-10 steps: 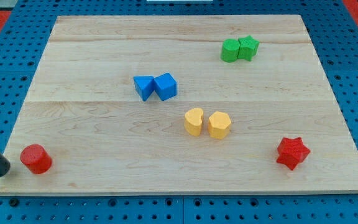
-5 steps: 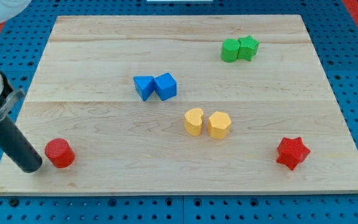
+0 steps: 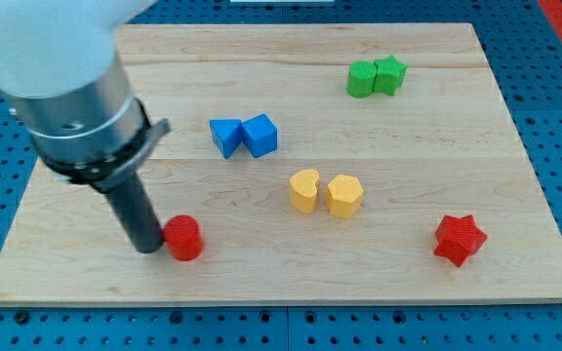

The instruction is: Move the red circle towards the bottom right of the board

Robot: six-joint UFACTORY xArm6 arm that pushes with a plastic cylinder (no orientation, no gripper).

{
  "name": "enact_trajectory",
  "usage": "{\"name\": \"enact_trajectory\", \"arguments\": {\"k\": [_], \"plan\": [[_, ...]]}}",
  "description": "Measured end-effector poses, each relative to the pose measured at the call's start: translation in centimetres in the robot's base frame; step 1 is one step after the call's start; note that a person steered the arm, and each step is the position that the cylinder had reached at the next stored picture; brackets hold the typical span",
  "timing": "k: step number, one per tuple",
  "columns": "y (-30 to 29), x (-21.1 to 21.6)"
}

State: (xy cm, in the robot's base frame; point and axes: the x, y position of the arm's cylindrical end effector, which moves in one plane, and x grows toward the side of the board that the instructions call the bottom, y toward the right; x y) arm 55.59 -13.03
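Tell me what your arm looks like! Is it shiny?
My arm is a fat white tube at the top, then a dull grey metal collar with a small flat tab sticking out on the view's right. Below that is a straight dark rod, almost black. It is more matte than shiny. The rod ends in my tip, just left of the red circle. No cables or markings show.

The arm is reaching in from the view's upper left, its pale housing narrowing to a dark rod. My tip (image 3: pixel 151 246) is resting low on the view's left side.
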Motion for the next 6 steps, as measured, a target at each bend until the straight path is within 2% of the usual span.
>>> {"name": "enact_trajectory", "arguments": {"k": [2,6], "plan": [[6.7,0.0],[12.9,-1.9]]}}
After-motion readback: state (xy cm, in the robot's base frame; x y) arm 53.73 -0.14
